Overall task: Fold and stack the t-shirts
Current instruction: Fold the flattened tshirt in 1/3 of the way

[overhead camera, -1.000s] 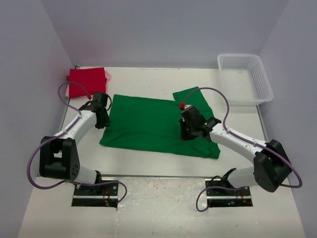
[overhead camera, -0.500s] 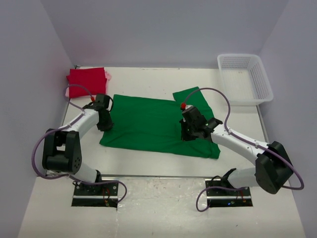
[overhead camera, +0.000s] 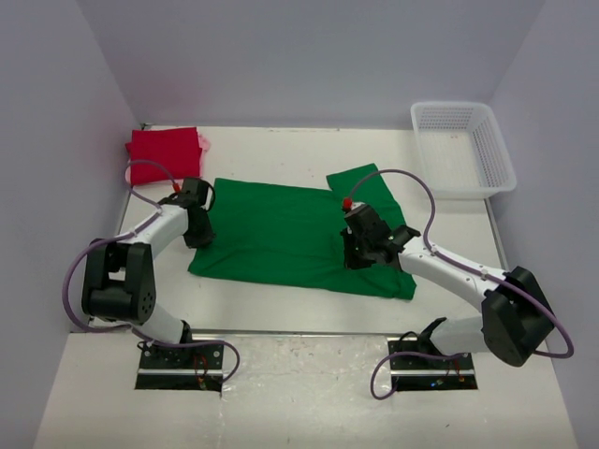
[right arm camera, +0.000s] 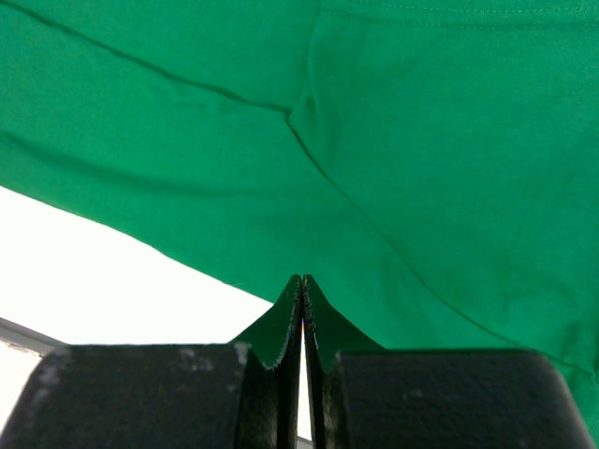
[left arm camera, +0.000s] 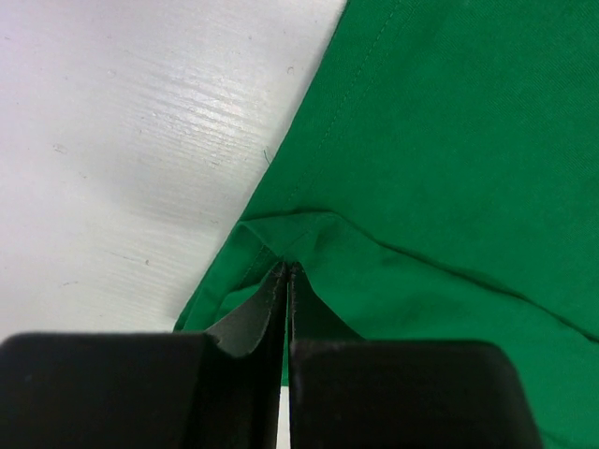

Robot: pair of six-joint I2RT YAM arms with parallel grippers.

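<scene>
Since a second ago my left gripper [left arm camera: 285, 271] has swung in and dropped onto the left edge of the green t-shirt [overhead camera: 281, 229], and its jaws have closed; the right arm has hardly shifted.

At the far left corner of the table [overhead camera: 281, 150] I see the red t-shirt [overhead camera: 164, 154] folded, with the pink t-shirt [overhead camera: 204, 142] under it, only slivers of pink showing at its edges.

Just in front of that pile, the left gripper is pressed together on a small raised pucker of green cloth at the shirt's left edge, bare table beside it.

The green t-shirt lies spread flat across the middle of the table, one sleeve pointing toward the far right.

Over its near right part, my right gripper [right arm camera: 302, 281] has its jaws pressed together too, hovering with nothing between them.

At the far right corner stands the white mesh basket [overhead camera: 496, 154], well apart from the shirt.
</scene>
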